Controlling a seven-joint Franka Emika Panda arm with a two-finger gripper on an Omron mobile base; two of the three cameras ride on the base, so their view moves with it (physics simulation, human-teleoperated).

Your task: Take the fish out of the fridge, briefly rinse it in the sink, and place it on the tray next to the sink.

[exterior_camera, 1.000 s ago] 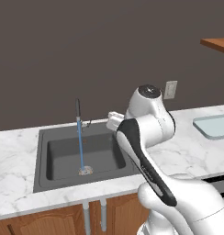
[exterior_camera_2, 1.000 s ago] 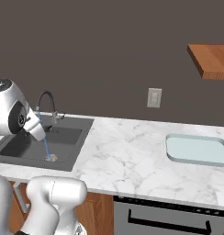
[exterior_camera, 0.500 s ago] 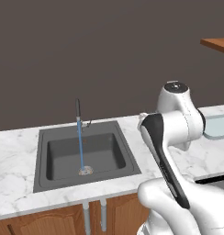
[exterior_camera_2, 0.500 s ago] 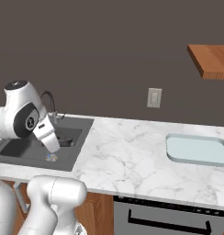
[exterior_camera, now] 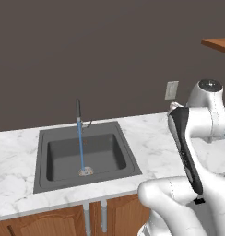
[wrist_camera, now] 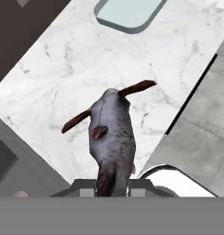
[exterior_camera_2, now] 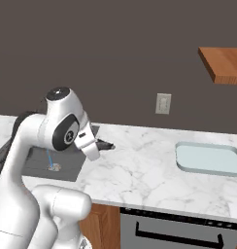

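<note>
My gripper (exterior_camera_2: pixel 102 144) is shut on the fish (wrist_camera: pixel 111 133), a grey body with brown fins that hangs over the marble counter (exterior_camera_2: pixel 140 165) just right of the sink (exterior_camera: pixel 84 154). In the hand view the fish points away from my gripper (wrist_camera: pixel 111 182), toward the pale blue-grey tray (wrist_camera: pixel 127 11) at the top. The tray (exterior_camera_2: pixel 208 158) lies bare on the counter, far right of the gripper. The sink (exterior_camera_2: pixel 40 163) is a dark grey basin, and water (exterior_camera: pixel 80 147) runs into it from the thin faucet (exterior_camera: pixel 78 110). The fridge is out of view.
A wall outlet (exterior_camera_2: pixel 163 103) sits above the counter between sink and tray. A wooden shelf (exterior_camera_2: pixel 222 63) juts out high above the tray. An oven front (exterior_camera_2: pixel 178 231) lies below the counter edge. My own arm (exterior_camera: pixel 197 138) blocks the right side of the left base view.
The arm has swung right with the fish, from over the sink basin to above the counter beside it. The water keeps running.
</note>
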